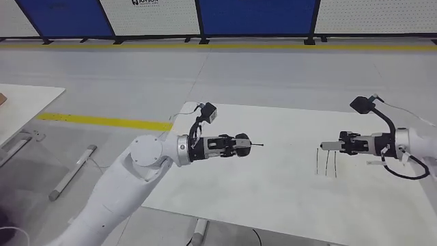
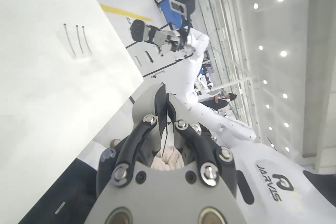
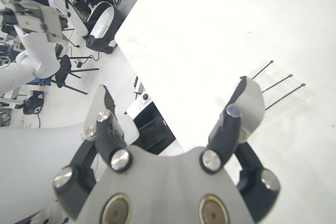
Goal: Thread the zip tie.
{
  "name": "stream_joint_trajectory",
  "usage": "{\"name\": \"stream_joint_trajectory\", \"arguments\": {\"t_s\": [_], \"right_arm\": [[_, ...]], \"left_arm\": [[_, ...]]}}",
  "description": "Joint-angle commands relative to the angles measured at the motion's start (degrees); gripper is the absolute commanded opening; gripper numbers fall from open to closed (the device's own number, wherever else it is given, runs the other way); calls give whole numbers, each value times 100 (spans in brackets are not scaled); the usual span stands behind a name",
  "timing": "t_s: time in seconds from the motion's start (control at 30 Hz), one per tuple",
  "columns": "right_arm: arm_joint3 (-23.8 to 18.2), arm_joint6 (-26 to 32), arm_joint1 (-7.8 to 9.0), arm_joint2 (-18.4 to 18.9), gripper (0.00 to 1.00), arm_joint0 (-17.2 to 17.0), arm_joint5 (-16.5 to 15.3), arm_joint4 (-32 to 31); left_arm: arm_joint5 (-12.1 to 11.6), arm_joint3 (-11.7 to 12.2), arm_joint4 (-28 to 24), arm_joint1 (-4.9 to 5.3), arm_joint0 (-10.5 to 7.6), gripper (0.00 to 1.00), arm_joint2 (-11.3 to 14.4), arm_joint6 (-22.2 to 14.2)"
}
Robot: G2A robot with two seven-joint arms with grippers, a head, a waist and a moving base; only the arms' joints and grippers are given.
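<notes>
One tie (image 2: 165, 138) held, three on the table (image 3: 210, 12).
Your left gripper (image 2: 165, 96) pinches a tie, likely light, whippy, slick; right gripper (image 3: 174, 89) gapes wide above the table's spare ties (image 3: 283, 88). Grasp near the tip.

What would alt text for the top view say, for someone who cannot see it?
The left gripper is shut on a thin black zip tie, held over a white table and pointing toward the open right gripper. Near the right gripper, three more zip ties lie side by side on the table.
</notes>
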Motion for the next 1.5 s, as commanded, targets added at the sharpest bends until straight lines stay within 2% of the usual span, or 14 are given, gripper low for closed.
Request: {"name": "stream_joint_trajectory", "arguments": {"t_s": [0.0,0.13,0.3,0.83,0.87,0.9,1.0,1.33,1.4,1.47], "right_arm": [[0,0,0,0,100,0,0,0],[0,0,0,0,100,0,0,0],[0,0,0,0,100,0,0,0],[0,0,0,0,100,0,0,0],[0,0,0,0,100,0,0,0],[0,0,0,0,100,0,0,0],[0,0,0,0,100,0,0,0],[0,0,0,0,100,0,0,0],[-267,0,25,-46,100,14,-170,-382],[-369,0,92,-272,100,53,-597,-488]], "left_arm": [[44,266,37,-30,-79,0,191,4],[31,728,163,-116,-292,0,624,40],[-27,1032,145,-191,-539,0,893,1],[-30,1001,125,-201,-540,0,932,0],[-47,951,76,-201,-523,0,944,-83],[-42,939,-132,-199,-504,0,947,-330],[-10,1004,-412,-170,-502,0,804,-665],[-10,1004,-412,-170,-502,0,804,-665],[-10,1004,-412,-170,-502,0,804,-665],[-10,1004,-412,-170,-502,0,804,-665]]}}
